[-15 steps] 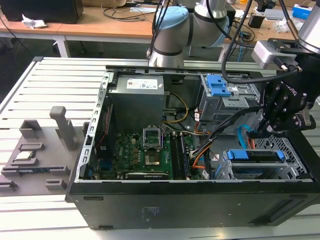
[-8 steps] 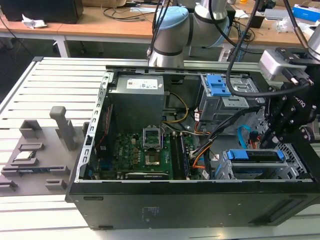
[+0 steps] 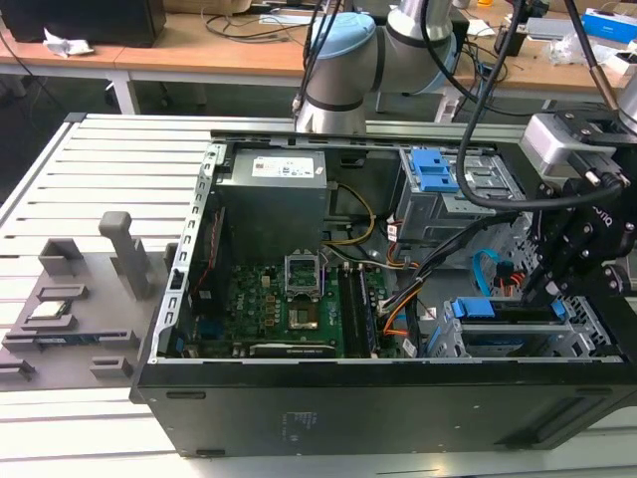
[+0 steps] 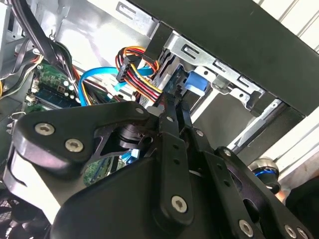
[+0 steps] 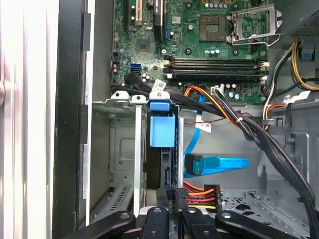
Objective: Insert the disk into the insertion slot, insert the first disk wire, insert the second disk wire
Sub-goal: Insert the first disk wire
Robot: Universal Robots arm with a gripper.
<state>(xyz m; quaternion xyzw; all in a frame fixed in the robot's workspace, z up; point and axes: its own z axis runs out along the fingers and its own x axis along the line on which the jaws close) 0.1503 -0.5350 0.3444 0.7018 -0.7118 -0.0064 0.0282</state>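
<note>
You had the gripper (image 5: pixel 173 199) closed narrow on the plug of the first disk wire (image 5: pixel 202 195), just behind the disk (image 5: pixel 162 131) sitting in the slot (image 5: pixel 120 149), and I judged the plug light, stiff and fragile, best held by its body, not the soft wires.

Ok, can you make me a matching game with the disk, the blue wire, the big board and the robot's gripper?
Things:
1. disk
2. second disk wire
3. motherboard
4. gripper

Colour or place:
A. green
B. right by the red, orange and yellow wires
C. light blue
D. inside the insertion slot

Pairs: 1-D, 2-C, 3-A, 4-B
</note>
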